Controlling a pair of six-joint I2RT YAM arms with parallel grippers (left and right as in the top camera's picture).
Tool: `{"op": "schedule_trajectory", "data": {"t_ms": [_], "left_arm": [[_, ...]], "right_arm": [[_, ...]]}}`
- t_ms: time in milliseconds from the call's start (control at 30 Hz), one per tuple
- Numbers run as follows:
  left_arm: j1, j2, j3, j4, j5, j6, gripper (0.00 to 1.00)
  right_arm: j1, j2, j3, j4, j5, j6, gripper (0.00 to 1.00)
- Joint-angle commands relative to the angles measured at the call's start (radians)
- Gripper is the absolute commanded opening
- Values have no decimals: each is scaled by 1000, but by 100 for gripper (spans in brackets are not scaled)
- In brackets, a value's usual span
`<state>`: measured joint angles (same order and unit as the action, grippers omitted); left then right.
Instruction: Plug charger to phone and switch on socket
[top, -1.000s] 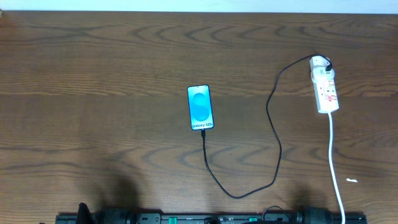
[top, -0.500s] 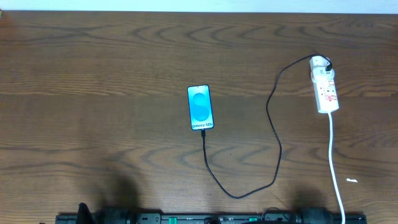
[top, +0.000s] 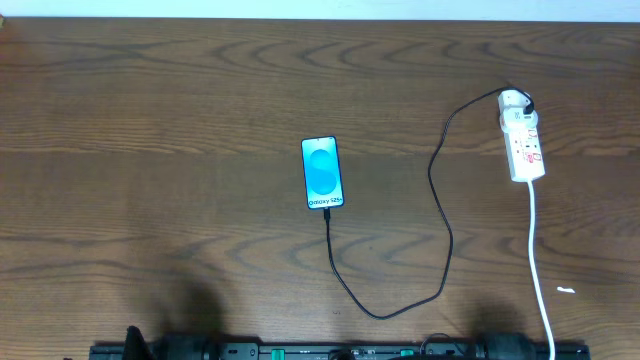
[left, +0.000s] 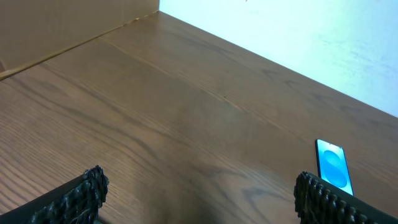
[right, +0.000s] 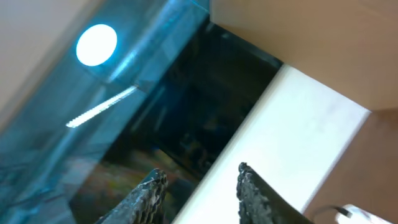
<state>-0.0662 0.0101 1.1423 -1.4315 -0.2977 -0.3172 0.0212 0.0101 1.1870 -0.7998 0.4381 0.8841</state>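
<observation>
Left end effector (left: 199, 191) agape, seen in wrist view

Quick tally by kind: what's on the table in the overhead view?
phone: 1
charger cable, black: 1
power strip, white, with its cord: 1
small white scrap, too small to identify: 1
Total: 4
</observation>
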Motion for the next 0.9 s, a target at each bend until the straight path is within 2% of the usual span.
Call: {"op": "schedule_trajectory", "data": {"t_ms": [0, 33, 100, 300, 667, 867], "left_arm": [[4, -7, 7, 3, -7, -2, 98], [4, -7, 7, 3, -7, -2, 98], [4, -7, 7, 3, -7, -2, 98], [4, -7, 7, 3, -7, -2, 98], [4, -7, 7, 3, -7, -2, 98], [4, -7, 7, 3, -7, -2, 98]], "right_arm": [[7, -3, -7, -41, 42, -10, 44], [6, -3, -11, -57, 46, -10, 53], [7, -3, -30, -70, 61, -10, 99], [6, -3, -154, -56, 113, 44, 99], [7, -3, -522, 30, 66, 451, 99], [7, -3, -742, 198, -26, 454, 99]]}}
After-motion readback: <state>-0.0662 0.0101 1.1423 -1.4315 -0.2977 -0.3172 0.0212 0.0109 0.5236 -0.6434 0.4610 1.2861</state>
